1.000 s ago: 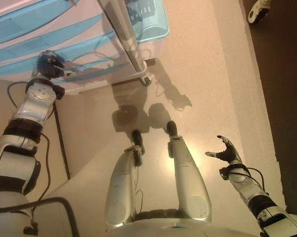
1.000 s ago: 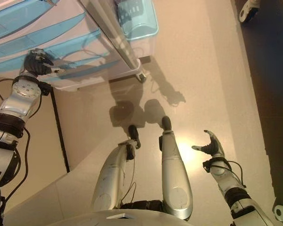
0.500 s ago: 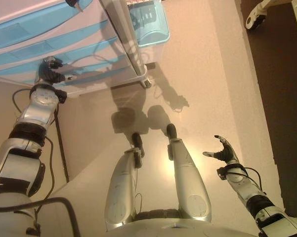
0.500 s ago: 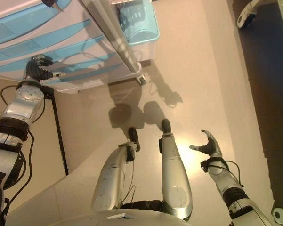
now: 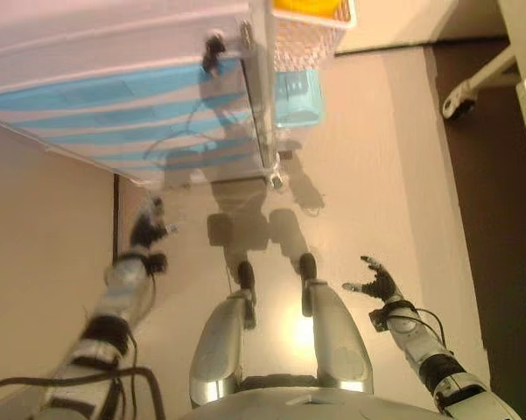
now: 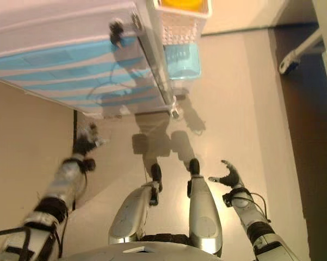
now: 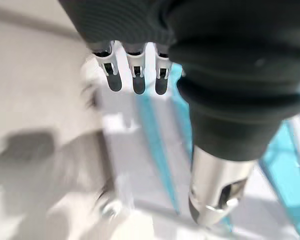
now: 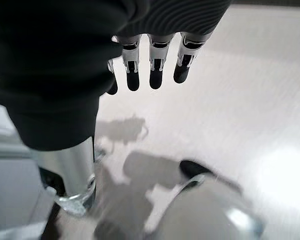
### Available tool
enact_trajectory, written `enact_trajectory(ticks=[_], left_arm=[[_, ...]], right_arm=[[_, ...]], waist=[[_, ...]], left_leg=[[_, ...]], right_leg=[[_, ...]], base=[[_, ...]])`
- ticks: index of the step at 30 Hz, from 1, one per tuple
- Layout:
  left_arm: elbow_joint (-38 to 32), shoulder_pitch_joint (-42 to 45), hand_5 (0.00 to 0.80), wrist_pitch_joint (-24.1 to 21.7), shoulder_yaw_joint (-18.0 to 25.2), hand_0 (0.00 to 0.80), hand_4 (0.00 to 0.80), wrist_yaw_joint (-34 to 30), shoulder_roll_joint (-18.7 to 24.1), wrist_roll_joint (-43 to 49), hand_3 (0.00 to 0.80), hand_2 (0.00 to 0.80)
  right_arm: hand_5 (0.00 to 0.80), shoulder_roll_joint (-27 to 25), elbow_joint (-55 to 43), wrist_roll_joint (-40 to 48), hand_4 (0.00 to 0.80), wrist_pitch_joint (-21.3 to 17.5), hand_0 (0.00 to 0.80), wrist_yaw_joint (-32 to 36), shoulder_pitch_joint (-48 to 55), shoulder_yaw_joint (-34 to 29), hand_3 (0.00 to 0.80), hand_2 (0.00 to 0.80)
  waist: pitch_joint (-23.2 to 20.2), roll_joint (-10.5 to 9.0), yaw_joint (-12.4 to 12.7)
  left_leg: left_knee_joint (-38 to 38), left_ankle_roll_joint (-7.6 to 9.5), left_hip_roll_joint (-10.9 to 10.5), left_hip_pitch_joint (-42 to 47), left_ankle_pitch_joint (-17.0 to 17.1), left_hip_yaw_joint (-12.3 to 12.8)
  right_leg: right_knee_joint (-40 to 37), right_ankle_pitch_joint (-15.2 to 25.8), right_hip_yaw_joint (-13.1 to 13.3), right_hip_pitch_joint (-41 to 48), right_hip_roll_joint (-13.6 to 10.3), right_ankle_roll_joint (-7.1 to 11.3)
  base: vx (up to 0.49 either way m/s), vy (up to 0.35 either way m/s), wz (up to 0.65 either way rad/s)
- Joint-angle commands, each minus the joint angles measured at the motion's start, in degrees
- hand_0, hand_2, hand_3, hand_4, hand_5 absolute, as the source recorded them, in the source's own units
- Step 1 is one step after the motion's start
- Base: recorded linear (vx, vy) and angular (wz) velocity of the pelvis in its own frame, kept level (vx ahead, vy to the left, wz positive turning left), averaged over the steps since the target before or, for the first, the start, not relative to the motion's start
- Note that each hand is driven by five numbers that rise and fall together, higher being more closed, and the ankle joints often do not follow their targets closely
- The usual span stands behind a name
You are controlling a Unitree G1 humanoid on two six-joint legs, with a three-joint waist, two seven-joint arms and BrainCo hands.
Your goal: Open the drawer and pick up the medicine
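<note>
Left eye view: a white plastic drawer cabinet with translucent blue drawer fronts (image 5: 114, 96) stands on small castors on the pale floor (image 5: 385, 157). All visible drawers appear closed, and no medicine can be seen. A white mesh basket holding something yellow (image 5: 311, 26) sits at the cabinet's right side, above a light blue translucent bin (image 5: 298, 96). The left hand (image 5: 147, 229) hangs low, apart from the cabinet and just below its bottom edge. The right hand (image 5: 376, 282) is raised over the floor, well apart from the cabinet, fingers spread and empty. A white castor of another piece of furniture (image 5: 459, 101) shows at the far right.

Right eye view: the same layout appears; the left hand (image 6: 84, 142) touches nothing.

Left wrist view: the left hand's fingers (image 7: 134, 75) hang straight and relaxed, the thumb apart, holding nothing; blue drawer fronts lie beyond them.

Right wrist view: the right hand's fingers (image 8: 154, 67) are straight and loosely spread over bare floor, holding nothing.
</note>
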Motion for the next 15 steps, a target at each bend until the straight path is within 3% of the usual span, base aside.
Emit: enact_trajectory(ticks=[1, 6, 15], left_arm=[[5.37, 3.6, 0.0, -4.49, 0.13, 0.0, 0.0, -1.63, -1.42, 5.43, 0.0, 0.0], [15.58, 8.42, 0.0, -2.26, -1.08, 0.0, 0.0, -8.31, -6.12, 8.5, 0.0, 0.0], [26.22, 11.2, 0.0, 1.59, -1.95, 0.0, 0.0, -14.05, -11.83, 6.17, 0.0, 0.0]], right_arm=[[0.0, 0.42, 3.09, 8.87, 0.0, 0.91, 0.0, 12.01, 4.86, -1.55, 0.0, 0.0], [0.0, 3.42, 9.54, 10.99, 0.0, 1.89, 0.0, 20.06, 6.96, -3.65, 0.0, 0.0], [0.0, 7.83, 16.01, 9.18, 0.0, 1.33, 0.0, 19.11, 6.36, -4.83, 0.0, 0.0]], waist=[[-8.69, -1.4, 1.08], [-14.82, -2.28, 2.15], [-19.38, -3.26, 3.94]], left_leg=[[-0.17, 1.96, -4.24, 2.2, -4.48, -1.94], [-4.91, 1.32, -3.61, 7.45, -3.66, -2.12], [-9.41, 1.26, -3.22, 12.84, -3.3, -2.61]], right_leg=[[-7.31, 0.0, -3.91, 8.25, -0.21, 1.88], [-12.04, 0.97, -5.5, 13.84, 0.38, 1.88], [-16.29, 1.69, -8.15, 19.73, 1.01, 1.99]], base=[[0.105, -0.046, 0.22], [0.078, -0.045, 0.19], [0.021, -0.037, 0.18]])
